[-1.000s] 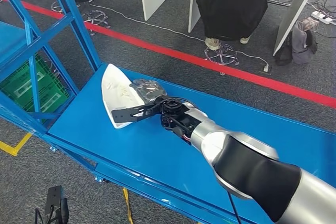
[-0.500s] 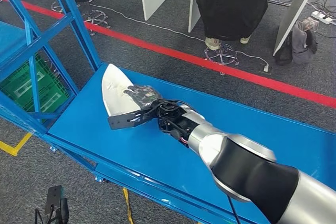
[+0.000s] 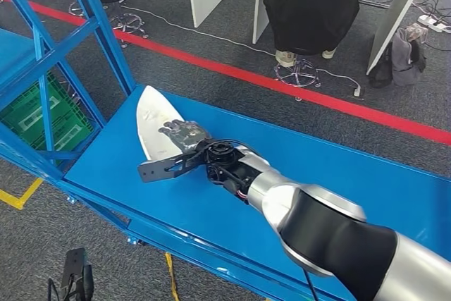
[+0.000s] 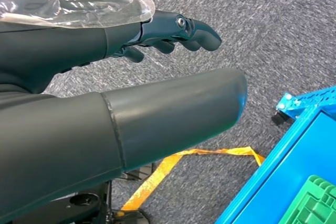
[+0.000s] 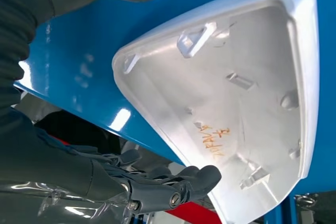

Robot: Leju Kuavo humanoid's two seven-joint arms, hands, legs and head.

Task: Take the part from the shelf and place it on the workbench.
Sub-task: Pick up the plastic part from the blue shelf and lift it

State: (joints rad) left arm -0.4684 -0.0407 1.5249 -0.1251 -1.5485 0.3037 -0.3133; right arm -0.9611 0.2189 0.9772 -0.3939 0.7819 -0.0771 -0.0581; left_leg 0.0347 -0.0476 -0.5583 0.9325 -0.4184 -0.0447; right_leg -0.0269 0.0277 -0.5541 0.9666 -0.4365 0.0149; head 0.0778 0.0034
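The left hand (image 4: pixel 174 30) is hanging low over grey carpet (image 4: pixel 277 35), its dark fingers (image 4: pixel 198 29) curling loosely with nothing between them, near a yellow strip (image 4: pixel 206 156) on the floor and the corner of a blue frame (image 4: pixel 301 103). On the near side of the scene the silver right arm (image 3: pixel 319 223) is reaching leftwards across the blue workbench (image 3: pixel 330 167). The right hand (image 3: pixel 183 135) is hovering over the right edge of the white part (image 3: pixel 151 121); its fingers (image 5: pixel 190 179) are lying spread and straight, gripping nothing. The white part is lying hollow side up on the left end of the workbench, next to the blue shelf frame (image 3: pixel 101 33). Farther left a green crate (image 3: pixel 32 114) is sitting low inside the shelf. Beyond the workbench a red line (image 3: pixel 298 89) is crossing the carpet, and farthest away a person in black (image 3: pixel 319 5) is sitting at a white desk
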